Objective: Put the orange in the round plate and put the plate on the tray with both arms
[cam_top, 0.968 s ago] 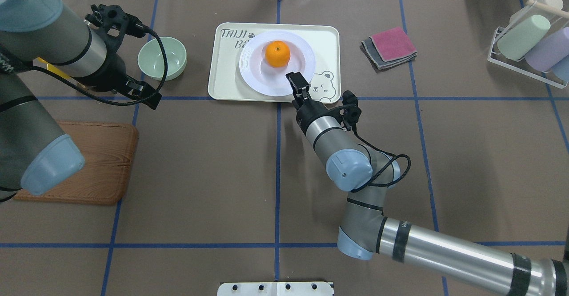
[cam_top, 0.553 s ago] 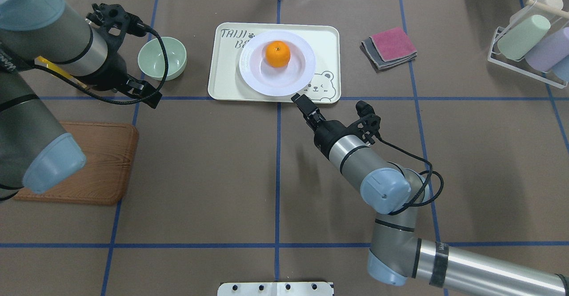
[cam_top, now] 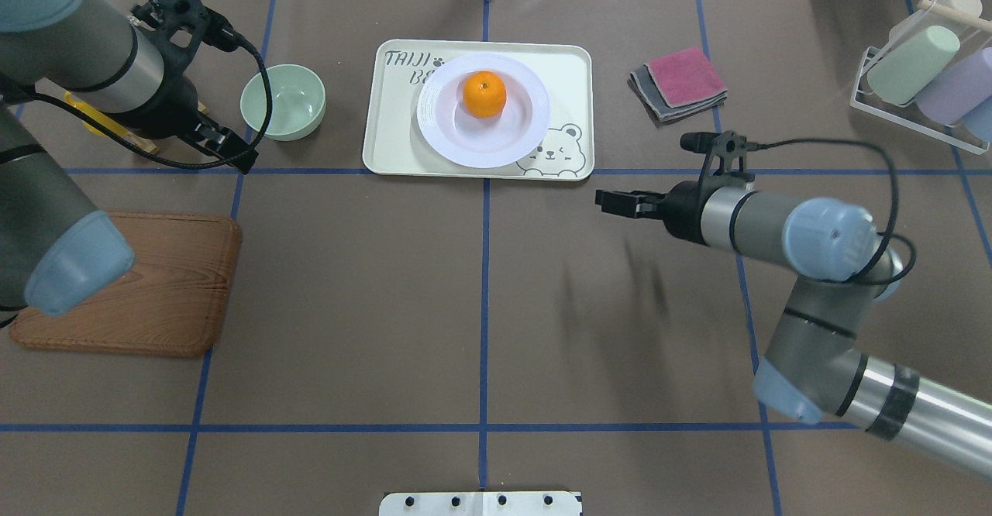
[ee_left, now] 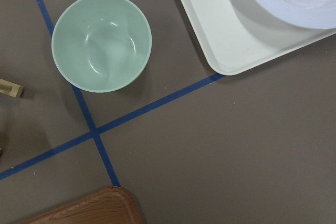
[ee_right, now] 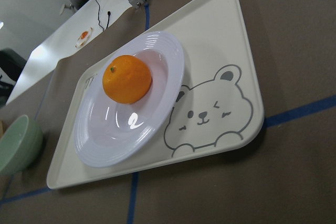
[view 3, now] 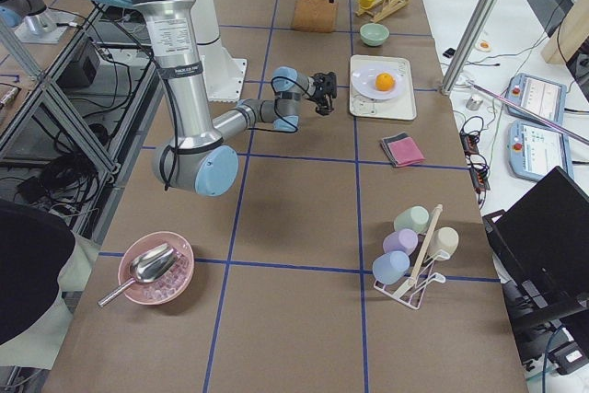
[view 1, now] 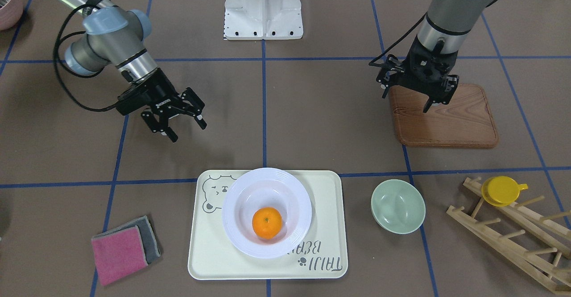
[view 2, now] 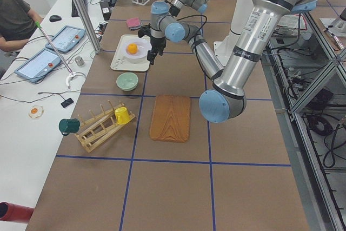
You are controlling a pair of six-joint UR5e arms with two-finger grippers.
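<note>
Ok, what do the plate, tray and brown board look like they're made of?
Plate: glossy white, probably glazed ceramic or melamine; sharp highlights in its well. Tray: cream plastic by its look, smooth moulded rim, printed bear. Board: wood, going by the grain, though possibly a wood-look finish.

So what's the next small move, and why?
Probably just retreat to rest: the small bright-orange fruit sits in the white round plate on the cream rectangular tray, and the right gripper and left gripper hang open, clear of them.

Open table point(cam_top: 480, 283) fronting tray point(cam_top: 570, 67) — green bowl point(cam_top: 282, 102) left, cloths point(cam_top: 680, 82) right
</note>
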